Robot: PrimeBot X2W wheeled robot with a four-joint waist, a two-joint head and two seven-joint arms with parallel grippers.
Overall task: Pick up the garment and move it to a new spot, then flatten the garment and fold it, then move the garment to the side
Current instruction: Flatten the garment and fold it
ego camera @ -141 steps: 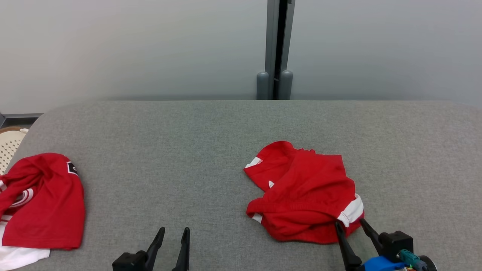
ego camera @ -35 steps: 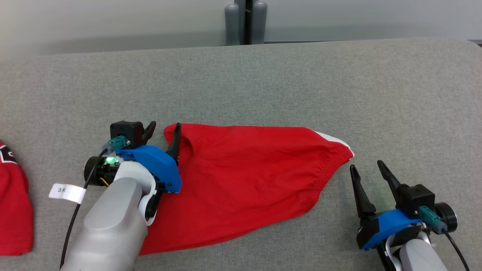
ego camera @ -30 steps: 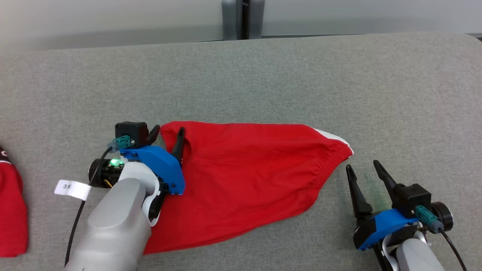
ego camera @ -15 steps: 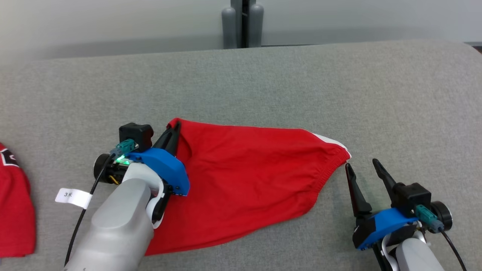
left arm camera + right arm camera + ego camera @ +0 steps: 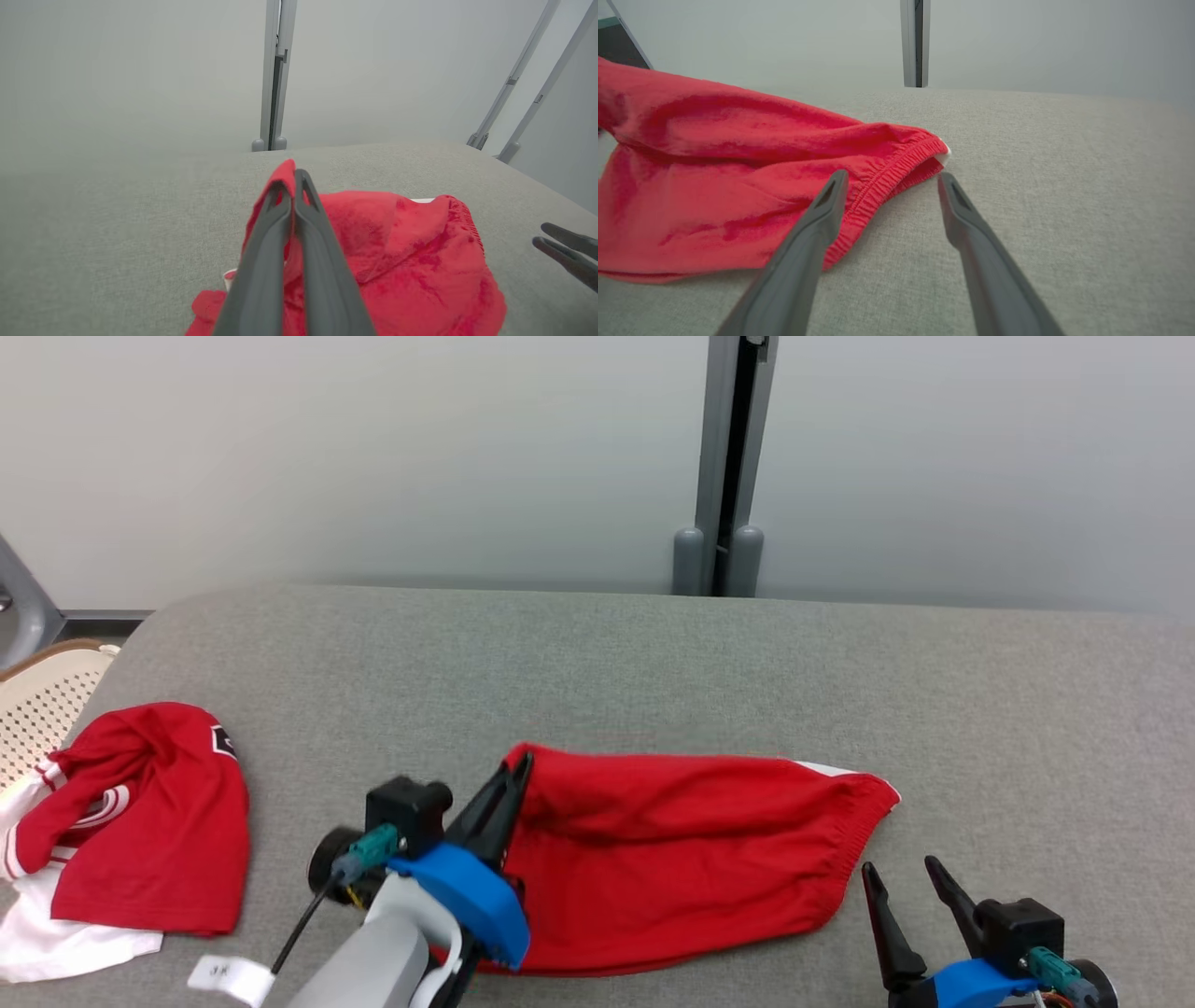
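**Ana:** What is far to the left of the grey post [image 5: 728,476]?

**Ben:** A heap of red and white clothes [image 5: 140,821]. It sits on the grey surface [image 5: 653,653]. We leave it alone.

**Ana:** And closer to the post?

**Ben:** The left end effector [image 5: 521,767]. It is a bit left of the post and nearer to the robot. Its two fingers are squeezed tight on the left corner of the red garment [image 5: 691,859]. That corner stands up like a little tent.

**Ana:** Where is the garment?

**Ben:** It lies on the surface in front of the post. It goes from a bit left of the post to a bit right of it.

**Ana:** How will it feel to move?

**Ben:** I think it is light and floppy. It will sag and bunch up, but it will not break. One pinch lifts only one corner. So I would grab the other end too, at the stretchy band [image 5: 864,845]. That thick edge looks good to hold.

**Ana:** What is over there?

**Ben:** The right end effector [image 5: 900,865]. It is right of the post and close to the band. Its fingers are spread wide and hold nothing.

**Ana:** And the room?

**Ben:** The surface is soft grey cloth, so the garment may drag on it a little. On both sides of the post is a plain pale wall [image 5: 373,457].
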